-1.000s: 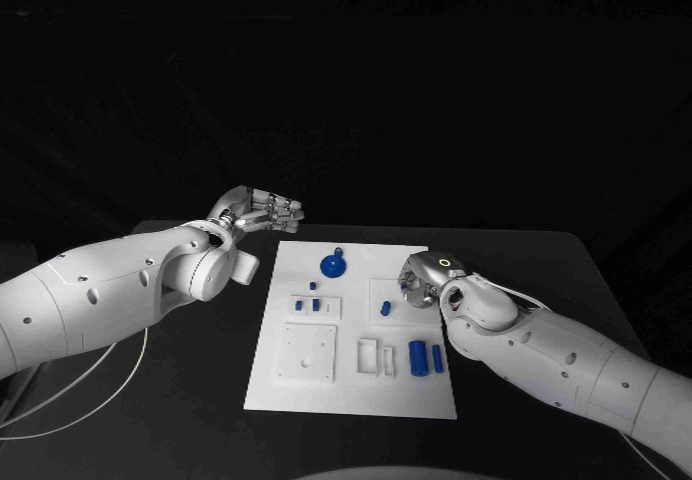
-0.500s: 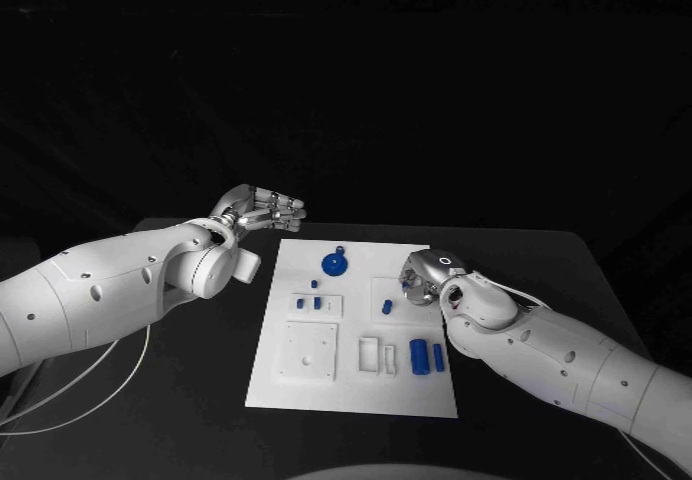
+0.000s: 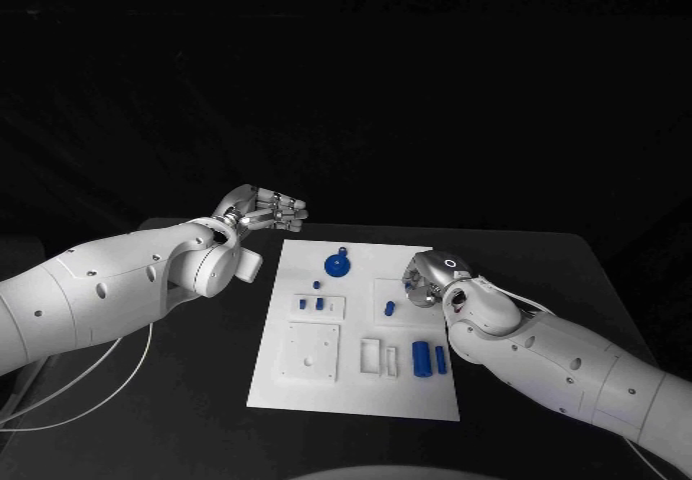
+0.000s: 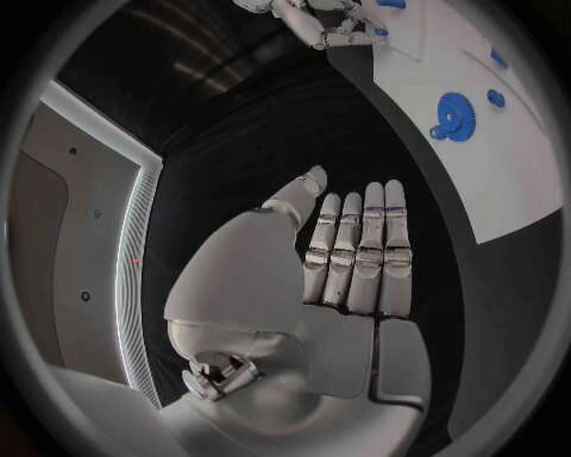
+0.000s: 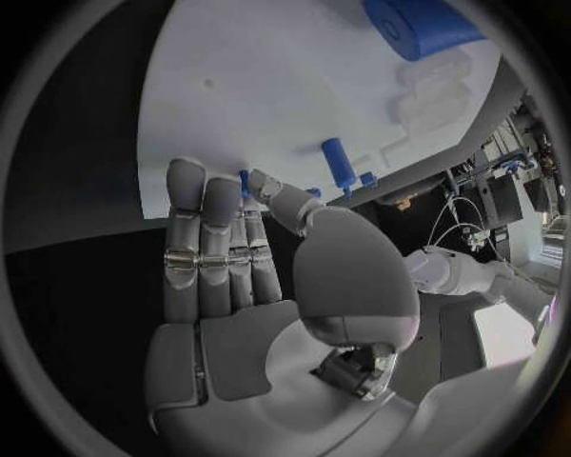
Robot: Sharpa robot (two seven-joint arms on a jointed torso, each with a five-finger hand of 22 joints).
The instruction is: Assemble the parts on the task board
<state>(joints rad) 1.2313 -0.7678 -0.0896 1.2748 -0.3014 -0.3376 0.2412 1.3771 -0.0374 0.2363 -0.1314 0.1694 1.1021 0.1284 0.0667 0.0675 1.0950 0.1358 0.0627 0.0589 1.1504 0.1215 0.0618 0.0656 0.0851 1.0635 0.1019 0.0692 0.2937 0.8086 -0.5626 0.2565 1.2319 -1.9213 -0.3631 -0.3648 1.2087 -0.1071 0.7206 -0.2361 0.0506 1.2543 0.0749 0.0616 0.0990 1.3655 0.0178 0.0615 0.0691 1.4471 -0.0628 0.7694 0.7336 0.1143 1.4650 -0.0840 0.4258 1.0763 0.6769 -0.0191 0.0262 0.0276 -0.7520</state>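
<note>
**Left hand empty, right hand pinching a small blue part, parts on the board**

I see the board (image 3: 353,330) in the centre of the head view, a white plate running from mid-frame toward the bottom, on the black table (image 3: 188,380).

Left hand (image 3: 264,211) sits in the upper left of the head view, off the board's far left corner and apart from it. In the left wrist view that hand (image 4: 345,257) lies flat, fingers straight and side by side, thumb out a little, nothing in it. The gear (image 4: 455,116) shows on the board beyond the fingertips.

Right hand (image 3: 427,281) is at the board's right edge, centre-right of the head view, over the edge area. In the right wrist view this hand (image 5: 232,257) is curled, fingers bent toward the thumb, a small blue part gripped. The small blue part shows between its thumb and fingertips.

Parts on the board, head view:
- gear (image 3: 335,264), near the top, centre
- small pegs (image 3: 310,302), left of centre
- a peg (image 3: 387,307), just left of the right hand
- cylinder (image 3: 420,357), lower right, with a thinner blue piece (image 3: 440,359) just beside it

The cylinder (image 5: 419,24) is also at the upper rim of the right wrist view.
</note>
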